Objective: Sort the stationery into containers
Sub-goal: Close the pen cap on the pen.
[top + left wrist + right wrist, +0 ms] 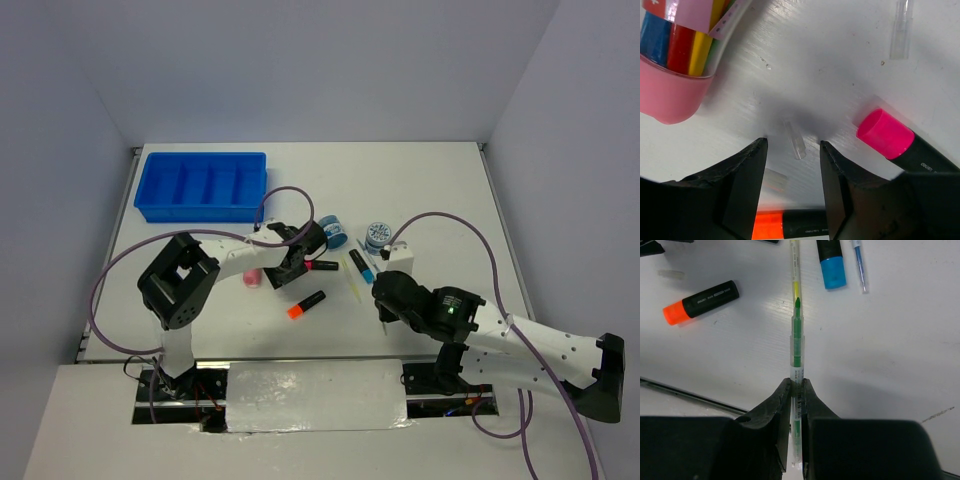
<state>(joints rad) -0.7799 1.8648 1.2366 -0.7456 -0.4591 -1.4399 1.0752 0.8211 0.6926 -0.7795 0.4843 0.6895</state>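
Your blue tray sits at the far left of the bench. Every piece of stationery lies outside it, on the arm-base side and off to its right. Nearest the tray's right end are the two blue jars, side by side and a little apart. Further from the tray, the blue-ended marker and a yellow pen lie just beside each other. The pink tube rests on the arms' side of the tray's right half, and the orange-ended marker lies further out.

Your left pincer hangs between the tube and the pink-ended marker. Its jaws are wide apart and hold nothing. A small clear cap lies on the bench in the gap between the fingers.

Your right pincer, the farthest thing from the tray, is squeezed tight on a thin green pen whose tip points at the yellow pen. You cannot tell whether the green pen touches the bench.
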